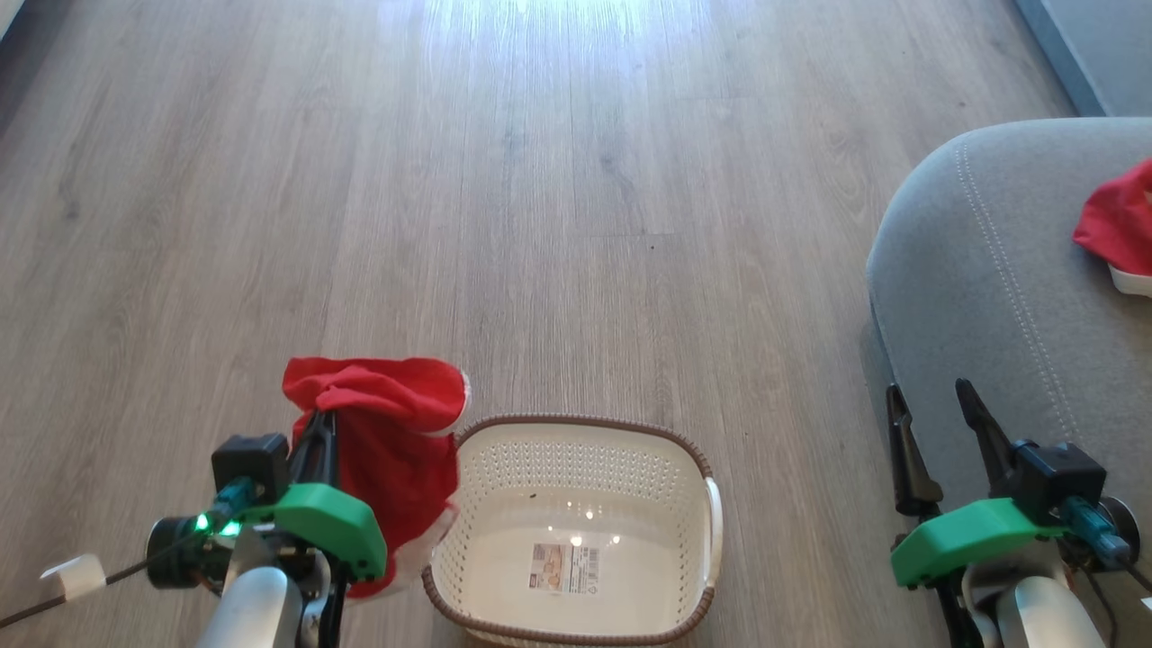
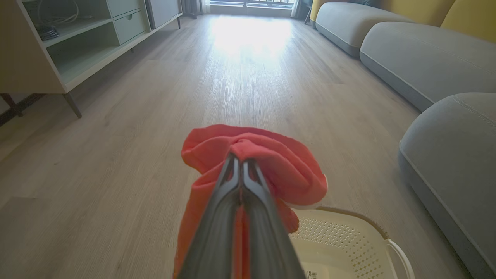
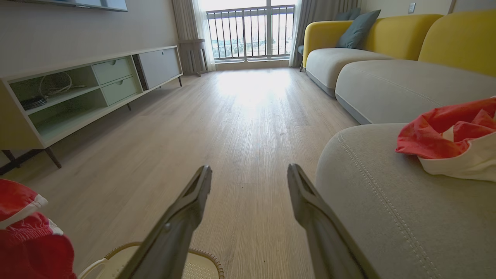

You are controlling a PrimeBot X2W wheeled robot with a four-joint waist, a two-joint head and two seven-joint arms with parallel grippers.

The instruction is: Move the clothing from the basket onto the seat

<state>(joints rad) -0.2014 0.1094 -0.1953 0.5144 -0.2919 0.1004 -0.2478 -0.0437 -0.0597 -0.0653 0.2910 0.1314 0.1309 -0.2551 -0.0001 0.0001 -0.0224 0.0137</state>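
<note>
Head view: left gripper (image 1: 321,421) is pinching a red garment (image 1: 396,432) between closed fingers, w/ fabric bunching over the tips and hanging just beside the left rim of the basket (image 1: 585,421). It's looking crumpled, bright red w/ white cuff edges. Right gripper (image 1: 927,391) is hovering w/ fingers spread wide, gripping nothing, by the edge of the grey seat (image 1: 981,270), where a 2nd red garment (image 1: 1116,220) is lying.

No words or nos. can be read. The basket (image 1: 558,468) has a small sticker (image 1: 564,567) on its inside bottom, w/ a pale pic & thin dark lines, but the print is too tiny & blurry.
</note>
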